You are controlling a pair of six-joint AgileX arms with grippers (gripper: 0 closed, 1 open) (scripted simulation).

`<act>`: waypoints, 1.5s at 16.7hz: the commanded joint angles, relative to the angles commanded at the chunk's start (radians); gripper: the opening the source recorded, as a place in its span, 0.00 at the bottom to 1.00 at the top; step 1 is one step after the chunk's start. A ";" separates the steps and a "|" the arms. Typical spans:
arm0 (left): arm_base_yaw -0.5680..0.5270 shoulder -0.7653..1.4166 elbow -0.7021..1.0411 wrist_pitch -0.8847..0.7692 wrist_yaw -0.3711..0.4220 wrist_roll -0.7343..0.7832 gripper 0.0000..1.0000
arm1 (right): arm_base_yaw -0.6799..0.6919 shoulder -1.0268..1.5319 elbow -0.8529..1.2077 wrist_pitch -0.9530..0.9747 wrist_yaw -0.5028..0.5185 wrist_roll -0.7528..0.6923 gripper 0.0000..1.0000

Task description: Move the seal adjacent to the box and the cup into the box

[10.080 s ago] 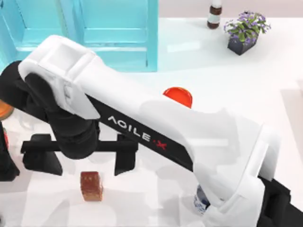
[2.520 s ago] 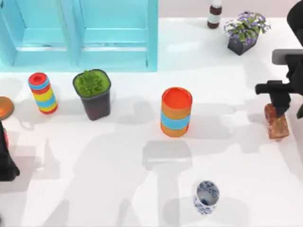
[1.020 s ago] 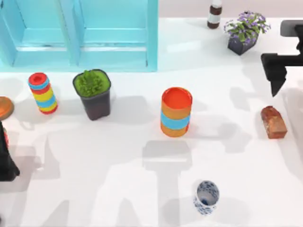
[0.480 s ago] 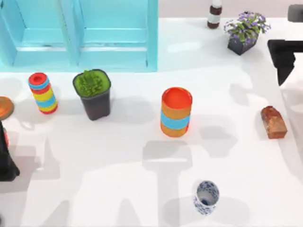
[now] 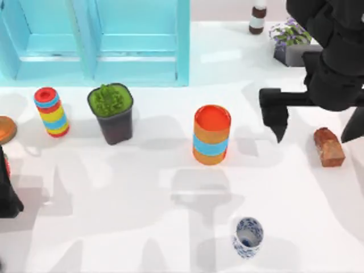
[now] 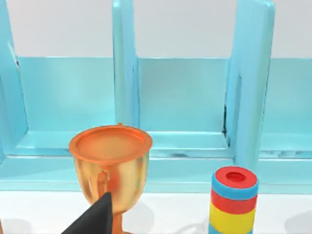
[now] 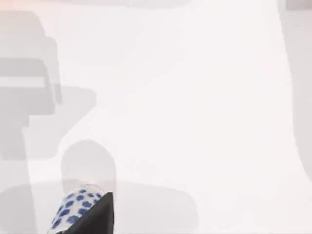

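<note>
Blue-patterned white porcelain cup (image 5: 248,237) stands free; the right gripper (image 5: 313,120) hovers spread and empty beside the reddish-brown speckled seal (image 5: 329,147). It should drop squarely over the cup's rim. The left gripper's (image 5: 7,193) fingers: cannot tell.

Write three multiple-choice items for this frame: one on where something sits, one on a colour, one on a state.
1. Where is the seal?
A. Far right of the table, past the orange cylinder
B. Inside the blue shelf
C. Beside the striped cylinder

2. What colour pattern is on the cup?
A. Green on black
B. Blue on white
C. Plain orange

3. What is the right claw holding?
A. The seal
B. The cup
C. Nothing; its fingers are spread

Answers:
1. A: the seal lies near the right edge, right of the orange cylinder.
2. B: blue marks cover its white wall.
3. C: its fingers stand wide apart above the table, and the seal lies free on the surface.

The left claw sits parked at the table's left.
</note>
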 joint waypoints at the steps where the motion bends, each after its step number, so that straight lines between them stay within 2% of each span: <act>1: 0.000 0.000 0.000 0.000 0.000 0.000 1.00 | 0.066 -0.022 -0.051 0.026 0.002 0.070 1.00; 4: 0.000 0.000 0.000 0.000 0.000 0.000 1.00 | 0.246 -0.085 -0.207 0.098 0.006 0.255 1.00; 7: 0.000 0.000 0.000 0.000 0.000 0.000 1.00 | 0.341 -0.129 -0.298 0.147 0.008 0.350 1.00; 14: 0.000 0.000 0.000 0.000 0.000 0.000 1.00 | 0.349 -0.127 -0.317 0.168 0.008 0.360 1.00; 22: 0.000 0.000 0.000 0.000 0.000 0.000 1.00 | 0.354 -0.047 -0.498 0.433 0.009 0.365 1.00; 25: 0.000 0.000 0.000 0.000 0.000 0.000 1.00 | 0.355 -0.034 -0.525 0.471 0.009 0.366 1.00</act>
